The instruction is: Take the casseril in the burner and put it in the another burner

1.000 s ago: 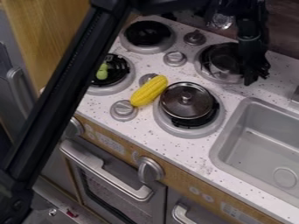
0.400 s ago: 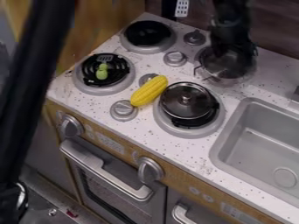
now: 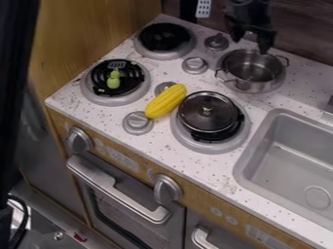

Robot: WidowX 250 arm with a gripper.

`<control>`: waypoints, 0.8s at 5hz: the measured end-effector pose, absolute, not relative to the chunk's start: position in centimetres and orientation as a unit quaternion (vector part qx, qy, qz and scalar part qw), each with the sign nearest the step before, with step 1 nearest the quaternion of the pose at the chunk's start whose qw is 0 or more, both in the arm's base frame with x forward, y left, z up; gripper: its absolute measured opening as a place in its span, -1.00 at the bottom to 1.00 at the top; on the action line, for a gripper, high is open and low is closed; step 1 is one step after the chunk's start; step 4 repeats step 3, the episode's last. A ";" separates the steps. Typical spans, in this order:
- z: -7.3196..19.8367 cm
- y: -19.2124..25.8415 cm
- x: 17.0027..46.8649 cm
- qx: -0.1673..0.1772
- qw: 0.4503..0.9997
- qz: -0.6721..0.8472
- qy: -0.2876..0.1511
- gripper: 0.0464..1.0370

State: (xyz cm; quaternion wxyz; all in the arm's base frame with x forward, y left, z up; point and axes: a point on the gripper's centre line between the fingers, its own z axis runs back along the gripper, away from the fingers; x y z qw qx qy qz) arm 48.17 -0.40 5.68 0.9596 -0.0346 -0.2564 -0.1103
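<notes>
Seen upright on the back-right burner (image 3: 282, 79): steel two-handled casserole (image 3: 252, 72), out of the grip and seated roughly central, with black gripper (image 3: 250, 41) over its far side, fingers well parted and holding nothing. Hard to call progress from this alone: could be set down at the goal, with only backing the arm away left to do, or could be waiting at the start, with grasp, lift, carry and lowering onto another burner all to come. Leaning towards placed, given the level seating and open grip, but can't confirm.
</notes>
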 end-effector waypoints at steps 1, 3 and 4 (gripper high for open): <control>7.2 0.9 46.1 0.008 0.974 -0.105 -0.199 0.93; 7.1 0.9 41.2 0.081 0.987 -0.124 -0.056 0.93; 7.1 0.9 41.2 0.081 0.987 -0.124 -0.056 0.93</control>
